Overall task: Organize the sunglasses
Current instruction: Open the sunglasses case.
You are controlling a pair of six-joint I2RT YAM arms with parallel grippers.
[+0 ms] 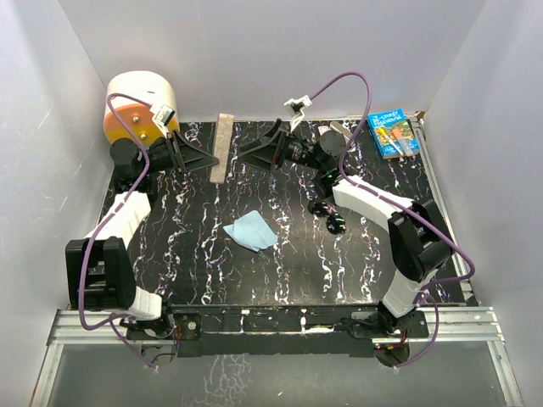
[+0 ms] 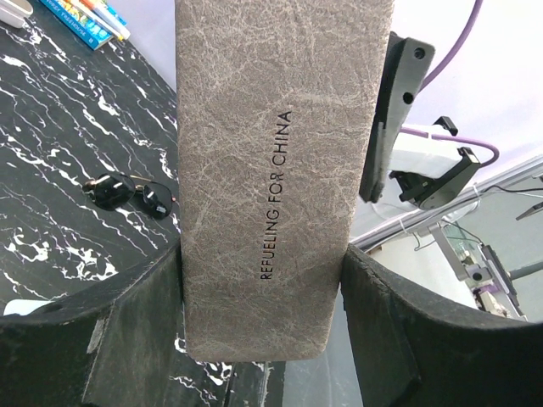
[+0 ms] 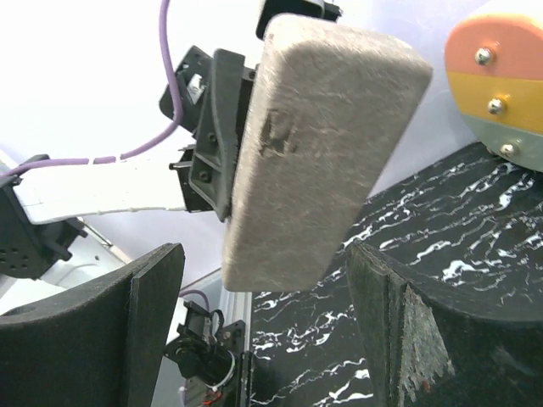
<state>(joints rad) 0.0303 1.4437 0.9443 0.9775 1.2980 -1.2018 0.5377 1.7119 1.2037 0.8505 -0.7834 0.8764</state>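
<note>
Bright, even light, faint shadows, mostly sharp focus, washed-out whites.

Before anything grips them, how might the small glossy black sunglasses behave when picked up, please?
The glossy black sunglasses look light, and their shiny lenses may slip when gripped. Their thin frame seems easy to bend. Lying flat, they would probably slide, not roll.

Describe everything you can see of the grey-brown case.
The case is a long, flat rectangle with rounded corners, apparently closed, covered in a grey-brown, leather-like textured material. Small black lettering along its face reads REFUELING FOR CHINA, and one end shows a dark scuff. The left gripper holds it, jaws pressing on both long sides. Its far end sits just beyond the open jaws of the right gripper.
</note>
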